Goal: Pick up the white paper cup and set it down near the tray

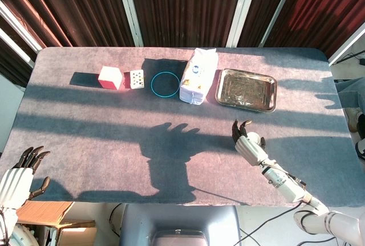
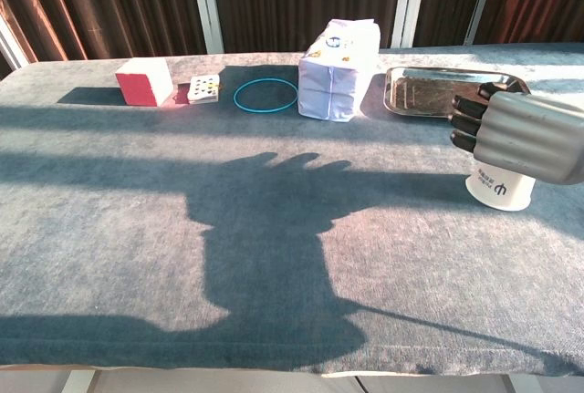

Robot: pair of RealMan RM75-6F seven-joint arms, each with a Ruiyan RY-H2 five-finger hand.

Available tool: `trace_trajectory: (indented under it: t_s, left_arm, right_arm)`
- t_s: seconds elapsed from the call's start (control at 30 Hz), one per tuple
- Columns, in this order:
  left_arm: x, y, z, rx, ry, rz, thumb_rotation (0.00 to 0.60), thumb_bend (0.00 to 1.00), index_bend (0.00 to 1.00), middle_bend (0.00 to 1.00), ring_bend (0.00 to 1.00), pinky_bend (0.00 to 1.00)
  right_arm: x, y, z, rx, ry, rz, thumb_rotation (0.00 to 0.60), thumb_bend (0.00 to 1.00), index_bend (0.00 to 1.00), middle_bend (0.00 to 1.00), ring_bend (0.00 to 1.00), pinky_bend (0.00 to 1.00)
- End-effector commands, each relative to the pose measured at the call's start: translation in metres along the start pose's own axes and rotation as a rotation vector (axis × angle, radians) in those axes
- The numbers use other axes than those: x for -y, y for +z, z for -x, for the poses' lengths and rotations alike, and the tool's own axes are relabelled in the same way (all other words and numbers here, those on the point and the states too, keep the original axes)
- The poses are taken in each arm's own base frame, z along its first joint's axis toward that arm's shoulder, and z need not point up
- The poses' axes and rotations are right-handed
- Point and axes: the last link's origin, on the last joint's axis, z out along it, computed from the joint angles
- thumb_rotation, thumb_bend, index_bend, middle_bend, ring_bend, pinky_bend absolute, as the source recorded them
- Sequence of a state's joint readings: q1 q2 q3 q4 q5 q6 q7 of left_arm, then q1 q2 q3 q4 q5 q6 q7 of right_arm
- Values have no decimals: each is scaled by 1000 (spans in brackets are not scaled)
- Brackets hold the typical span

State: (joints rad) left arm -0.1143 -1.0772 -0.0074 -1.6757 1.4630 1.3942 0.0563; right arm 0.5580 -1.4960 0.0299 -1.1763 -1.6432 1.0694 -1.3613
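The white paper cup stands on the grey tablecloth a short way in front of the metal tray. A dark logo on its side faces the chest view. My right hand hovers over its upper part and hides the top. In the head view the right hand lies just left of the cup, fingers stretched out and apart towards the tray. Its shadow on the cloth shows spread fingers. Whether the palm touches the cup I cannot tell. My left hand hangs empty off the table's near left corner.
A white paper bag stands left of the tray. Further left along the far side lie a blue ring, a small dotted card and a pink box. Bright sun stripes and arm shadows cross the cloth.
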Motion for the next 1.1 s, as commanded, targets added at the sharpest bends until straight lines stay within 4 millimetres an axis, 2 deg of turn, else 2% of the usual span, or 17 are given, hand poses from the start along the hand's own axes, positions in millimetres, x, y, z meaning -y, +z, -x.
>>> trace_trajectory:
  t_s: [0.03,0.1,0.2,0.3,0.4,0.5,0.57,0.67,0.8,0.97,1.1]
  left_arm:
    - [0,0,0,-1,-3,-1,600,407,194,90,35,380]
    - [1,0,0,-1,-5,-2,600,407,195,90,35,380]
    - [0,0,-1,-1,-5,-1,600,407,195,90,36,380]
    - [0,1,0,-2,-5,2,600,408,195,91,36,380]
    - [0,1,-1,-5,-5,4,600,407,194,90,36,380]
    - [-1,1,-1,-12,-2,9,600,407,194,90,36,380]
    - [-2,1,-1,-17,2,12,600,407,194,90,35,380]
    - [-3,1,0,-24,6,15,600,407,195,90,36,380]
    - [-4,1,1,-27,13,17,600,407,195,90,36,379]
    - [-6,3,2,-23,22,20,600,407,194,91,35,379]
    - [-7,3,3,-20,27,20,600,408,194,90,36,379]
  right_arm:
    - [-13,-17,-4,84,218,60,600,283,169,155,101,409]
    - [-23,-33,-9,159,370,82,600,276,105,111,72,341]
    - [-46,-63,-17,299,532,145,600,274,92,99,67,288]
    - [-75,-87,-26,374,690,235,600,274,92,98,67,280]
    - [-97,-109,-25,346,840,351,600,274,103,96,67,263]
    - [-109,-130,-14,225,928,457,600,274,145,115,80,234]
    - [-107,-143,-5,151,972,531,600,274,188,144,100,235]
    - [-94,-164,11,58,1093,661,600,274,220,149,104,235]
    - [-75,-186,33,21,1257,764,600,283,203,149,89,234]
    - [-71,-191,42,50,1350,739,600,286,182,148,83,255]
    - [-69,-192,39,67,1351,718,600,285,178,148,83,265]
